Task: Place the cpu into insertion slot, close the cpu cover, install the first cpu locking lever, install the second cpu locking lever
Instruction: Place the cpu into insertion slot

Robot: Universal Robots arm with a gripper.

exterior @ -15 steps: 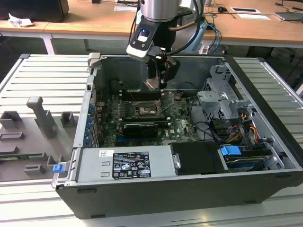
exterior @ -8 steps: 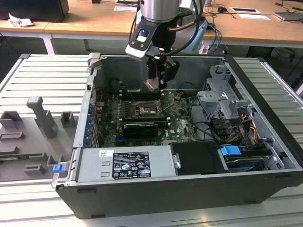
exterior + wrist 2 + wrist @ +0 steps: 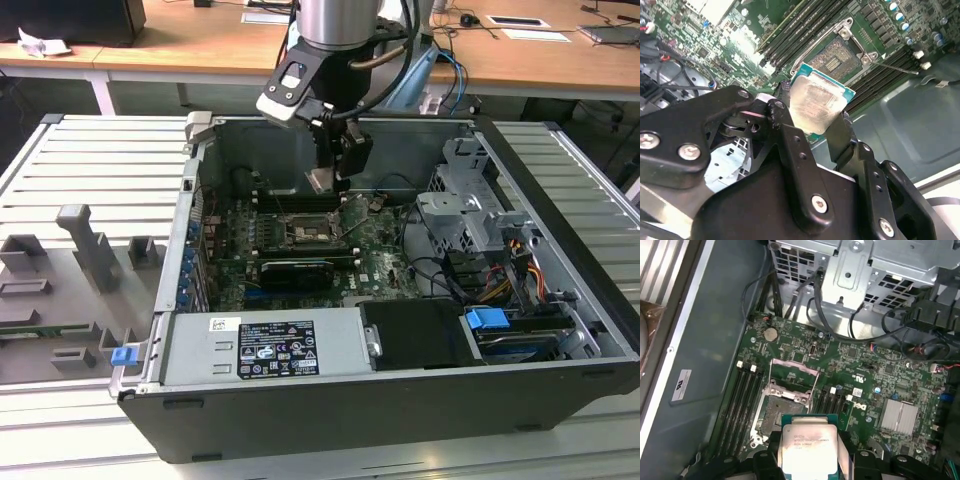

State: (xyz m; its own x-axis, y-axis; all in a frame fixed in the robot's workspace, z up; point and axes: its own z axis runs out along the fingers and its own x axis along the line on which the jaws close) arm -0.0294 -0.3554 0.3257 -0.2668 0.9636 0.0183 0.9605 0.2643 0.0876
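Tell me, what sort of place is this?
Probably a robotics lab or workshop: an opened computer case lies on a slatted metal bench, wooden office desks stand behind it, and a gripper holds the cpu over the motherboard.

Dull silver cpu (image 3: 816,106), green motherboard (image 3: 747,42)

1. The cpu (image 3: 322,180), a small square chip with a dull silver top and green edges, sits just above centre in the exterior view. It is clamped between the jaws, tilted, clear of the board.
2. The insertion slot (image 3: 781,417) lies uncovered below it.
3. The cpu cover (image 3: 795,366), a thin silvery frame, is swung open beside the slot.
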